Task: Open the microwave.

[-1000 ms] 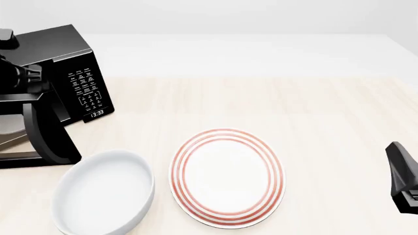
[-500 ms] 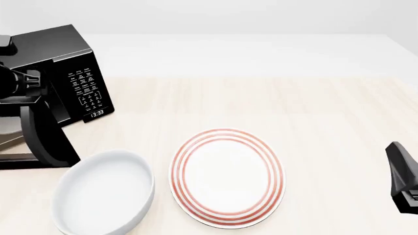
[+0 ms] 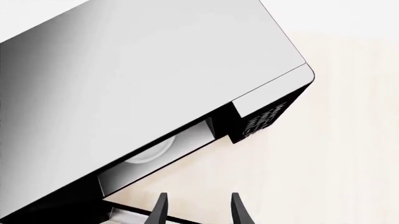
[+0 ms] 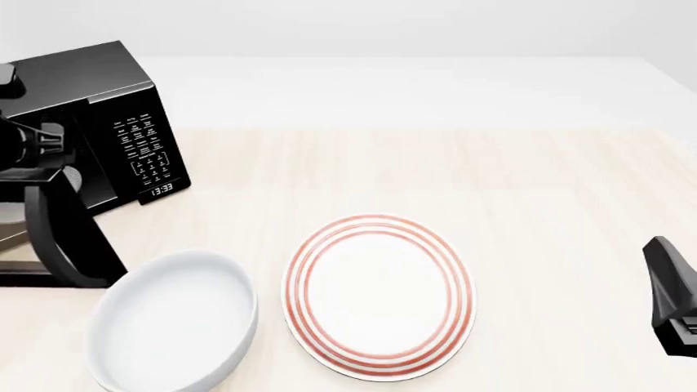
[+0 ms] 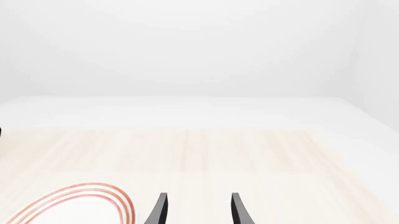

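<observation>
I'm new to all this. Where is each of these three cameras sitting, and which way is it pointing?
Front view: fixed above the arms' side, facing forward and down at the glossy black box-shaped microwave, white bowl, red-ringed plate; both arms show at the edges.
Left wrist view: behind the left gripper, facing the microwave's opened cavity.
Right wrist view: behind the right gripper, facing bare table.
Shared: the plate shows in front and right wrist views.

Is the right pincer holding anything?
No: in the right wrist view the right pincer is open, with only bare wooden table between its fingers.
</observation>
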{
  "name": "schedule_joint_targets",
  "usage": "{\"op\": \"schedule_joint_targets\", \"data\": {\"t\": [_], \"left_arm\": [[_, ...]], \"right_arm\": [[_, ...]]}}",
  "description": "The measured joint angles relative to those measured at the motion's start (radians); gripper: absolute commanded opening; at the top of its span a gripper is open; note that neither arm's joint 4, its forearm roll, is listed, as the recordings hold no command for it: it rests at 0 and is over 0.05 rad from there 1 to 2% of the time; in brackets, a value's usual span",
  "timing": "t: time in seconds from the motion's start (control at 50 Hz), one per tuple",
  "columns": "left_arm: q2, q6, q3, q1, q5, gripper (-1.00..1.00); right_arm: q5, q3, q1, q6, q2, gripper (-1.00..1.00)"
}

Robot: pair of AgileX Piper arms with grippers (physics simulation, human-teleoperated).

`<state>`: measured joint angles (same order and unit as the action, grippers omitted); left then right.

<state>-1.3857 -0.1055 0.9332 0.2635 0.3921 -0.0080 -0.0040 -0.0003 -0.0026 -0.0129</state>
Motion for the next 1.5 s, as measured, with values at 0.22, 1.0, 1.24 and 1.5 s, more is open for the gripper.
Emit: {"op": "schedule_joint_targets", "data": {"t": [0.22,1.0,1.24,1.5], "left_arm": [[0.013,0.004,-0.014,0.000,-0.001,1.00],[0.095,0.018,-0.094,0.020,-0.009,1.00],[0.126,0.025,-0.124,0.032,-0.012,1.00],[0.154,0.029,-0.144,0.048,-0.001,1.00]], "right_arm": [[0.000,0.000,0.000,0.000,0.000,1.00],[0.000,0.000,0.000,0.000,0.000,1.00],[0.000,0.000,0.000,0.000,0.000,1.00],[0.000,0.000,0.000,0.000,0.000,1.00]]}}
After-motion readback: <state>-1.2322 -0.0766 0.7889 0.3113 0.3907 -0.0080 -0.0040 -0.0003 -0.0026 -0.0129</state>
